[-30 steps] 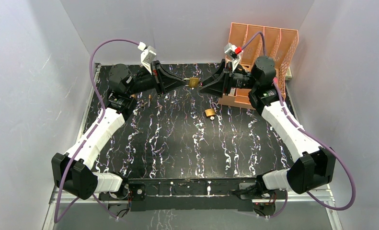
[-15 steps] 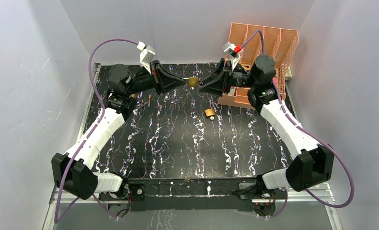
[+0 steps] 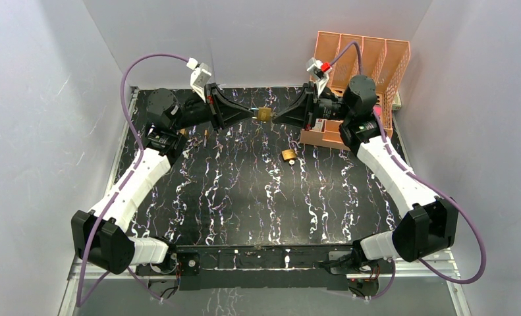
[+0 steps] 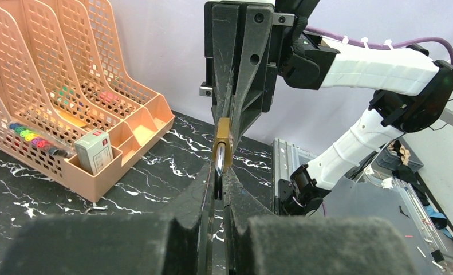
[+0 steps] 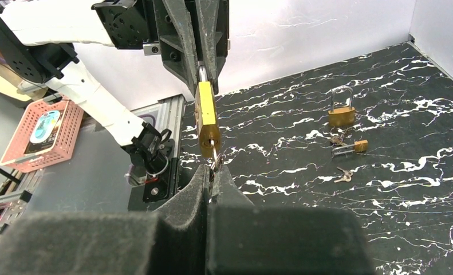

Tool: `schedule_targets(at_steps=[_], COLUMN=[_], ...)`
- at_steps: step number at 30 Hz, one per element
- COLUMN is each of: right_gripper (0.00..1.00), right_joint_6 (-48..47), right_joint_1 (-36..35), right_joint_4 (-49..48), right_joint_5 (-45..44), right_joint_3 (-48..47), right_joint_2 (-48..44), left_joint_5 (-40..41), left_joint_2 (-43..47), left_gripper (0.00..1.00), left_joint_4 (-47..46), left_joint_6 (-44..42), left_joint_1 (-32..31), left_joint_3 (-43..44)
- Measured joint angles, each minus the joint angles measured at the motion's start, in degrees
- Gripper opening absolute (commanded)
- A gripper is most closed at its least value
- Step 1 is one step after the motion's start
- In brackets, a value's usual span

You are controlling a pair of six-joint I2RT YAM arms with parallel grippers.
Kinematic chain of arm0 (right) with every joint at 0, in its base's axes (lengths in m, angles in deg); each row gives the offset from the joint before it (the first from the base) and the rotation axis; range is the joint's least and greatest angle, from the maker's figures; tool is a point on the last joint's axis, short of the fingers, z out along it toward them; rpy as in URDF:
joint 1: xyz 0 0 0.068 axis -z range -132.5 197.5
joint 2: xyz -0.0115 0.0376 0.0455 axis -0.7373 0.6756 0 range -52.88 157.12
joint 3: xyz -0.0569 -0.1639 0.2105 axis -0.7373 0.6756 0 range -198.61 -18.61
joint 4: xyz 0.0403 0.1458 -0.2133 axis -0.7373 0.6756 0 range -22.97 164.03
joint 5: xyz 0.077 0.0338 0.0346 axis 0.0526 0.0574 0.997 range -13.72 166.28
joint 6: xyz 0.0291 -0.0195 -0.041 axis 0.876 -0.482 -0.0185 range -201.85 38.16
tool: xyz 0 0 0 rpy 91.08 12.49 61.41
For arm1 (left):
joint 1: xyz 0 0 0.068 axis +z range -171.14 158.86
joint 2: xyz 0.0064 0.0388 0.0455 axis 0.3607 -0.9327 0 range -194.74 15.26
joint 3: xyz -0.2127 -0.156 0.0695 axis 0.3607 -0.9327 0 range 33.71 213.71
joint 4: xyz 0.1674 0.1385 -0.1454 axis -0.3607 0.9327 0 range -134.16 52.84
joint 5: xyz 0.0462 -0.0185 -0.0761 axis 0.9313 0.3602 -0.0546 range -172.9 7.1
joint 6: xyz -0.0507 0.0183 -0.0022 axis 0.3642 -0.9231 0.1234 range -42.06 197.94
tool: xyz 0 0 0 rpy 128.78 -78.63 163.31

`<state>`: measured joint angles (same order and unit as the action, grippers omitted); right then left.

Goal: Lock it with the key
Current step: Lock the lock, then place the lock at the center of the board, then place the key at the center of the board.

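A brass padlock (image 3: 265,113) hangs in the air between both arms at the far middle of the table. My left gripper (image 3: 252,112) is shut on its steel shackle (image 4: 217,163). In the right wrist view the padlock's brass body (image 5: 207,117) faces me with a key (image 5: 214,159) in its bottom keyhole. My right gripper (image 5: 213,169) is shut on that key and also shows in the top view (image 3: 276,117). In the left wrist view the padlock (image 4: 222,143) is edge-on, with the right gripper's fingers (image 4: 235,86) just beyond it.
A second brass padlock (image 3: 288,155) lies on the black marbled table (image 3: 257,197). More padlocks (image 5: 341,113) and loose keys (image 5: 344,174) lie near the left arm. An orange file organizer (image 3: 359,72) holding small items stands at the far right.
The right wrist has rolled slightly with the key in the lock. The padlock and the left gripper stay in place.
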<state>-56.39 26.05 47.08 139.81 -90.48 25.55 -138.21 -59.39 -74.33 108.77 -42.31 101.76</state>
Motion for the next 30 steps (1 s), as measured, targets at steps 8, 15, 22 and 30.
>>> schedule_targets(at_steps=[8,15,22,30], right_gripper=[0.00,0.00,0.00,0.00], right_joint_6=[-0.20,-0.61,-6.84,-10.49], right_joint_1=[0.98,3.87,4.04,3.58], right_joint_4=[0.02,0.48,9.64,16.20], right_joint_5=[-1.70,-3.34,-10.19,-18.91], right_joint_3=[2.91,5.29,7.37,10.08], right_joint_2=[-2.12,-5.66,-9.25,-8.50], left_joint_5=[-1.18,-1.31,8.24,21.57], left_joint_2=[1.55,5.90,6.47,3.52], left_gripper=[0.00,0.00,0.00,0.00], left_joint_4=[0.46,6.23,35.82,55.98], left_joint_6=[0.90,-0.72,-15.74,-23.65], left_joint_1=[4.76,12.31,12.33,12.37], left_joint_3=[-0.59,-1.77,5.42,10.71])
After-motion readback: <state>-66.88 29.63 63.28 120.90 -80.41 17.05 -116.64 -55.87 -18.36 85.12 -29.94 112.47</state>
